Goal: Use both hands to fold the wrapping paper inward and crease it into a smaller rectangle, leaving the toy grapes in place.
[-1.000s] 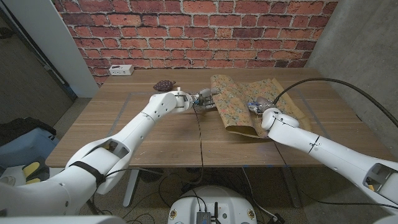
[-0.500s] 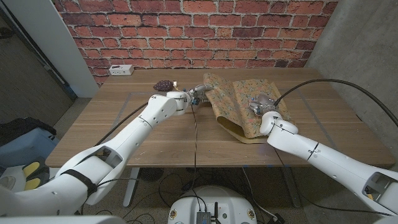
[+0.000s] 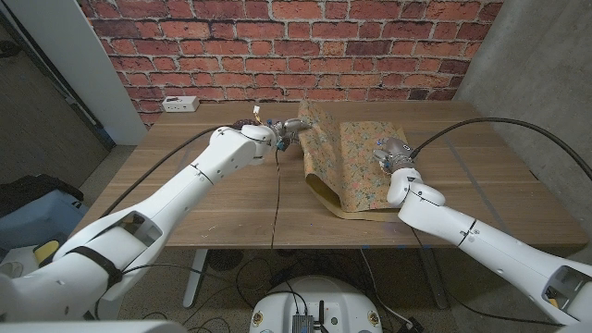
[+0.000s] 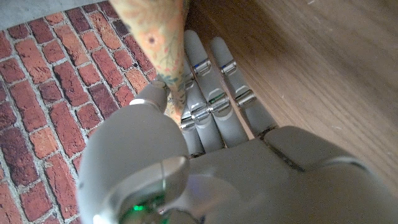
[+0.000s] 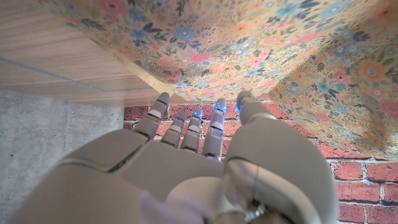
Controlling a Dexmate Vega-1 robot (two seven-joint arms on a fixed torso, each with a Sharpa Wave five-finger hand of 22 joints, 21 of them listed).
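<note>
**A:** Head view first: where is the paper from your seat?

**B:** The floral-patterned brown wrapping paper [image 3: 347,162] lies on the long wooden table [image 3: 185,199], just to the right of the dark cable [image 3: 277,199] that runs down the tabletop. Its left part is lifted off the wood and stands up as a flap.

**A:** What has that flap?

**B:** My left hand [image 3: 290,129]. It sits just beside the cable's far end, at the top corner of the raised flap. In the left wrist view I see the paper's edge caught between the thumb [image 4: 152,93] and the fingers [image 4: 208,102], so that left hand [image 4: 205,143] is holding the sheet.

**A:** And the right one?

**B:** My right hand [image 3: 392,153] is just above the paper, right of the cable, near the sheet's right side. In the right wrist view the fingertips [image 5: 217,106] of the right hand [image 5: 205,155] reach toward the printed sheet [image 5: 261,50], fairly close together. They are not pinching it.

**A:** Anything else on the table?

**B:** A white box at the far left corner, well left of the cable.
</note>
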